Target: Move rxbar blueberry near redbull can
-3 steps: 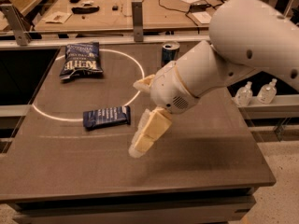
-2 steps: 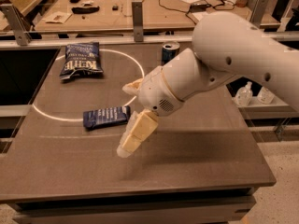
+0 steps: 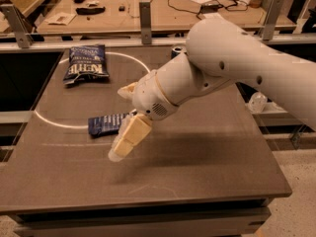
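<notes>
One pincer (image 3: 118,123) (fingers spread) hangs over rxbar blueberry (image 3: 103,125); redbull can (image 3: 176,50) well apart.

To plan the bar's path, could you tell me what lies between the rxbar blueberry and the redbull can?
In the camera view, the robot's arm crosses that stretch; the hand hangs right beside the rxbar blueberry.

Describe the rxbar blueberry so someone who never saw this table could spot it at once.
On the dark table, look to the near arc of the white ring, where the open gripper hangs. The rxbar blueberry lies flat there, right beside it. It is small, flat and rectangular, unlike the bigger, puffier chip bag farther back.
</notes>
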Controlling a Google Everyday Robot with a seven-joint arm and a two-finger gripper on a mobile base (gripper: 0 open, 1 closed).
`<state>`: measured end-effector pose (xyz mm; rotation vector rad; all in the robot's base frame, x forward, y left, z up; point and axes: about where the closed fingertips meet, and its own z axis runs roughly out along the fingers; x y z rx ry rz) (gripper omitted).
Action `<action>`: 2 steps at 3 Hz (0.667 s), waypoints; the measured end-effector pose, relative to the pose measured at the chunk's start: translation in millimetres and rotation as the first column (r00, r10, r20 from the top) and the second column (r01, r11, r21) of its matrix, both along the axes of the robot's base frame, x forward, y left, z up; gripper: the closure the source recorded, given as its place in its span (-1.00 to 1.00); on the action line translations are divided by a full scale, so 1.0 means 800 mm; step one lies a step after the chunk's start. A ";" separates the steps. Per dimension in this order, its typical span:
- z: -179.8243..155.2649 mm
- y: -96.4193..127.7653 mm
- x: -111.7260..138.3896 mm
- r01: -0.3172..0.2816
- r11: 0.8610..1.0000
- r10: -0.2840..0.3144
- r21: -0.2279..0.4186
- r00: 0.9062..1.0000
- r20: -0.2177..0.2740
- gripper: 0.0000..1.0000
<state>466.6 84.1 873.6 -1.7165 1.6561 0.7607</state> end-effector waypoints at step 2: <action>-0.018 0.012 0.022 -0.023 1.000 0.021 0.018 0.997 0.079 -1.00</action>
